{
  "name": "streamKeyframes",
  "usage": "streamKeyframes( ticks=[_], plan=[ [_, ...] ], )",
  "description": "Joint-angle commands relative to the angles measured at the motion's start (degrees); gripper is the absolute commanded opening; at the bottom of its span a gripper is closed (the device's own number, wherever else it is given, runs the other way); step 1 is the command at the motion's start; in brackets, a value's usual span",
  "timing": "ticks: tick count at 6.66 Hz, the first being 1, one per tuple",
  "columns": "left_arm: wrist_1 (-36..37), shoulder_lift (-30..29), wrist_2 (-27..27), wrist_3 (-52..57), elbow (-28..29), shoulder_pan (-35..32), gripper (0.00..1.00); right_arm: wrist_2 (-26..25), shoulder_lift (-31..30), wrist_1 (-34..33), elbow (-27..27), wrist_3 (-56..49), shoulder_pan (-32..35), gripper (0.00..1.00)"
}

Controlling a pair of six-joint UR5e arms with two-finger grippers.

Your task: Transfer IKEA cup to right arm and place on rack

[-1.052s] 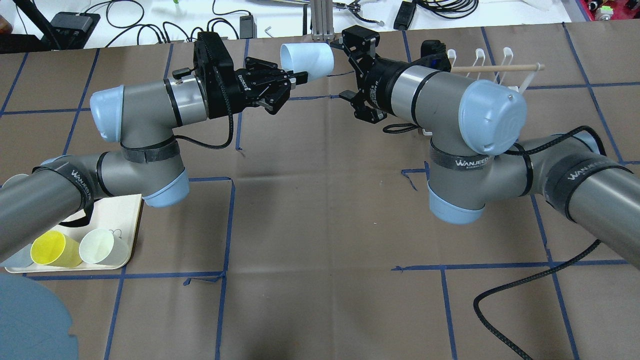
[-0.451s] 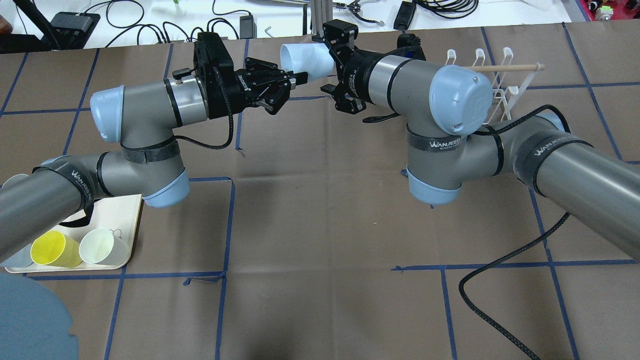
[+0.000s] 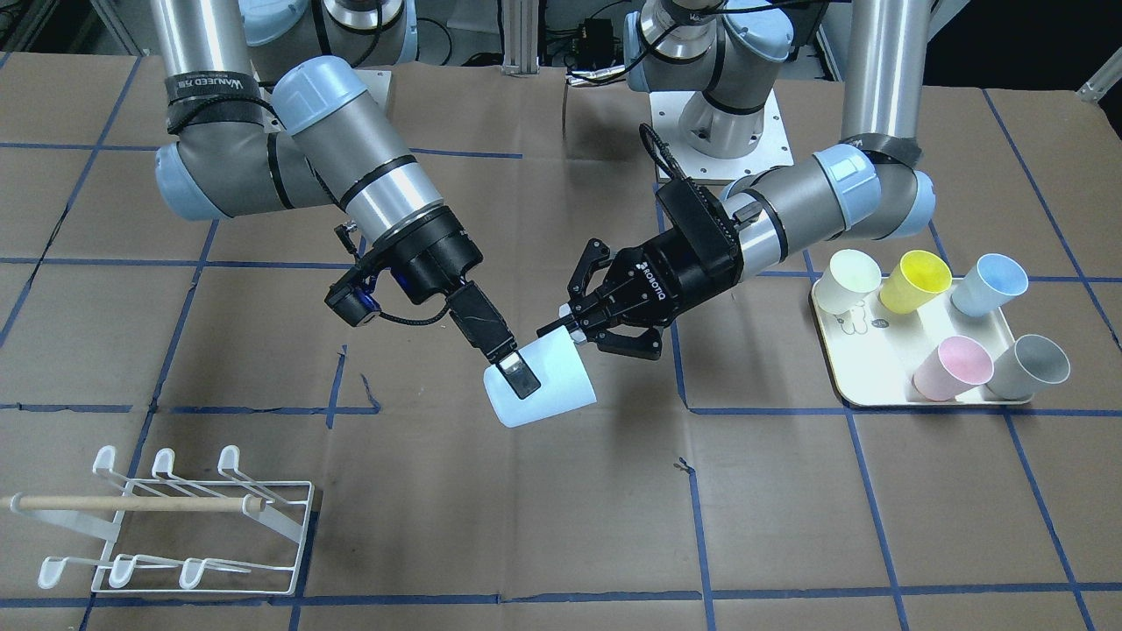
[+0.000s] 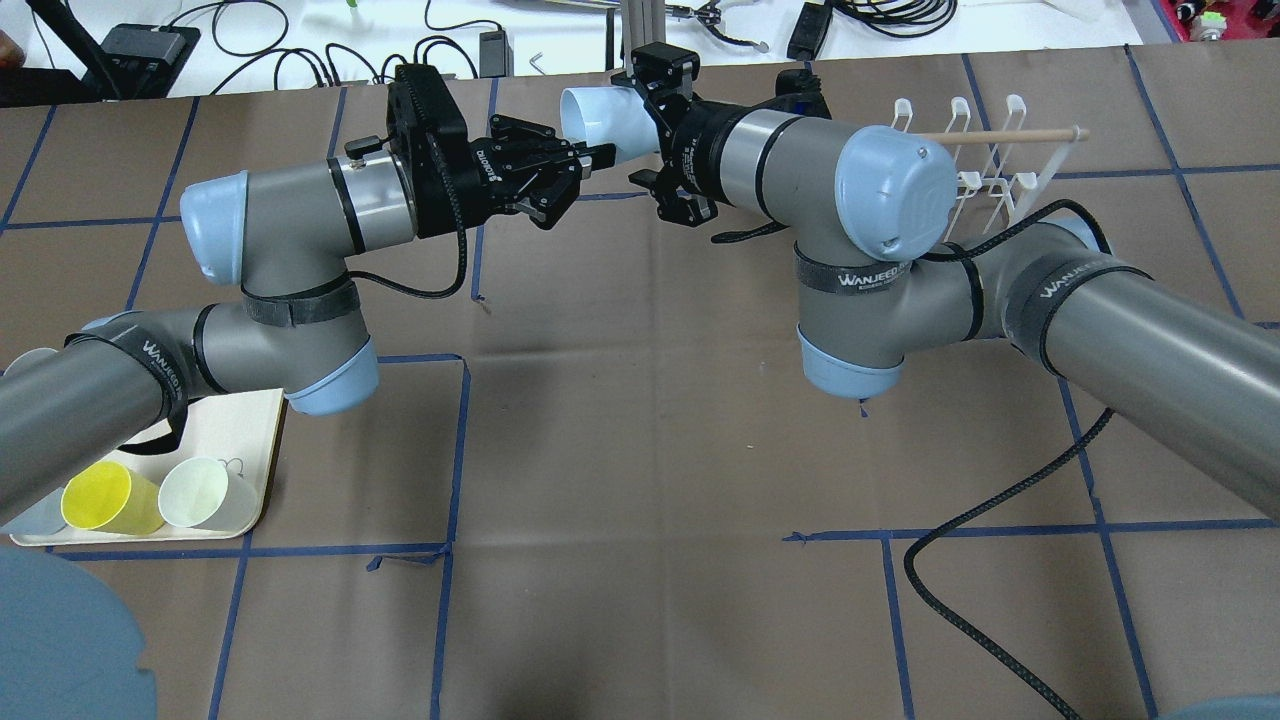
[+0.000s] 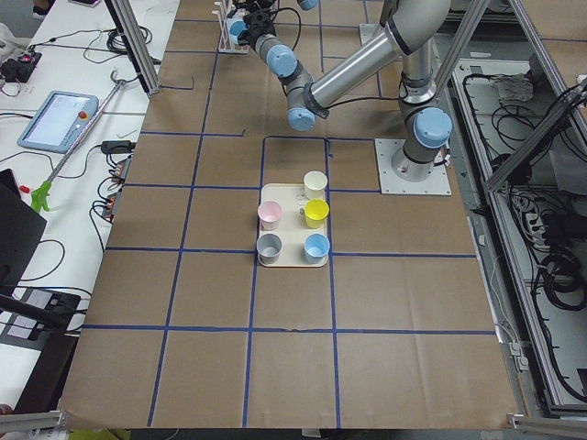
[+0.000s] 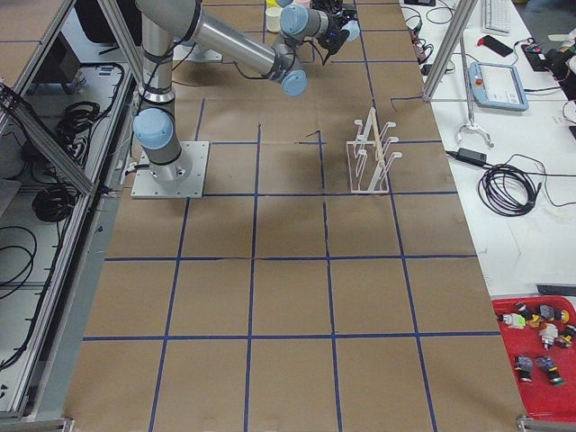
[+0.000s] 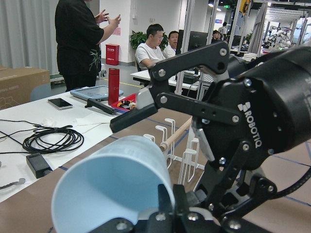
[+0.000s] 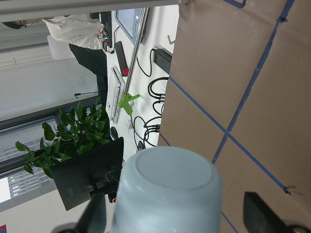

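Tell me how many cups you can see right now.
6. Five are on the tray: cream cup, yellow cup, blue cup, pink cup, grey cup. The sixth, a pale cup, is held midair by the left hand. None seems hidden.

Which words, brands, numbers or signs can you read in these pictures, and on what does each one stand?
"ROBOTIQ": on the left pincer, on its black body.
"ROBOTIQ": on the right pincer too, read in the left wrist view.
"WANJEED": on the black straps round both arms; the last letter is unsure.
Too small to read: the line under that name, and the print on the tray.
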Motion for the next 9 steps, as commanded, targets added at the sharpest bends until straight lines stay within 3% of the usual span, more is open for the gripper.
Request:
streamKeyframes(
  ticks=[1,2,3,4,6,8,9],
  plan=[
    [0.0,0.0,0.0,-0.09,0.0,0.0,0.08,-0.01,0.22,-0.07,-0.1,-0.03,0.05,0.98],
    [-0.09,0.0,0.0,-0.09,0.09,0.0,0.08,-0.01,0.14,-0.07,-0.1,-0.12,0.05,0.91],
    [-0.09,0.09,0.0,-0.09,0.09,0.0,0.08,0.08,0.14,-0.16,-0.1,-0.12,0.05,0.75],
    [-0.09,0.09,0.0,-0.09,0.09,0.0,0.09,0.08,0.14,-0.25,-0.1,-0.2,0.05,0.68],
    [-0.09,0.18,0.09,-0.61,0.26,0.0,0.21,0.17,0.05,-0.43,-0.1,-0.29,0.05,0.61],
    [-0.09,-0.09,0.61,-0.79,0.97,0.0,0.67,0.17,0.05,-0.43,-0.19,-0.29,0.05,0.6],
    [-0.09,-0.17,0.96,-0.88,0.97,0.0,0.82,0.25,-0.12,-0.43,-0.27,-0.21,-0.04,0.59]
  ],
)
